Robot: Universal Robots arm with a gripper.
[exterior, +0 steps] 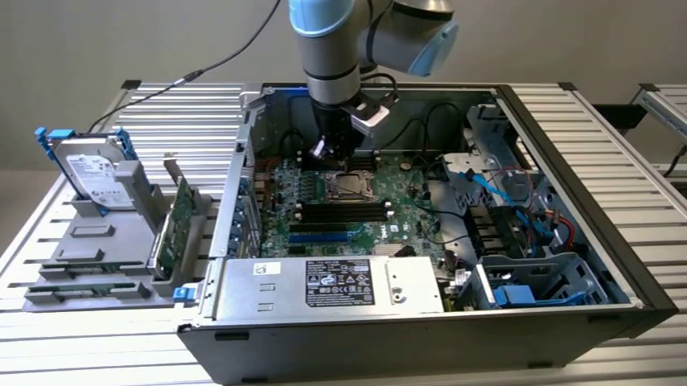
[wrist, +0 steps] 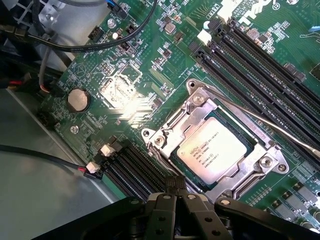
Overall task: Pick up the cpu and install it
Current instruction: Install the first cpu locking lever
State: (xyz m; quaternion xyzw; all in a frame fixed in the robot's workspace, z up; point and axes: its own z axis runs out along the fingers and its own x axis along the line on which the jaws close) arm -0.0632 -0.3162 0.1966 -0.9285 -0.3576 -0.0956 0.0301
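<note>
While the one cpu point(wrist: 214, 152) sits in its socket point(wrist: 257, 165), the single gripper point(wrist: 176, 189) hangs closed and empty above.

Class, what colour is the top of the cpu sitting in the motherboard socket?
Dull silver, with small dark print on it; the cpu shows best in the wrist view.

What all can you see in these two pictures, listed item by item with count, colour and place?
square silver-topped cpu chip: one, dull silver, seated in the metal socket frame on the motherboard.
green motherboard: one, green, flat in the open case.
black open computer case: one, black, on the slatted table.
power supply box with black label: one, silver, near edge of the case.
silver hard drive with white label: one, upright in the grey holder, exterior view's left.
long green circuit card: one, green, upright in that holder.
round coin battery: one, silver, on the motherboard.
tool: one, black, shut, above the socket's edge.
</note>
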